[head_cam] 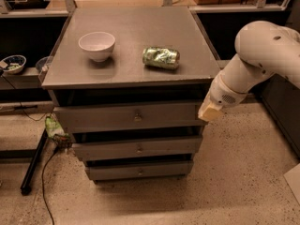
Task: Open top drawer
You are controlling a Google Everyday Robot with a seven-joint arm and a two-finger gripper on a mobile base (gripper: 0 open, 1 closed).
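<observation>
Open floor (154, 200) fronts the top drawer (103, 118); the gripper (209, 111) seemingly crowds its right corner.

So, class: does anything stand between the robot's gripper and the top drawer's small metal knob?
Nothing visible does. The gripper hangs by the right end of the wide grey top drawer; only bare front lies between it and the small metal knob. The round white bowl and crushed green can sit higher, on top.
</observation>
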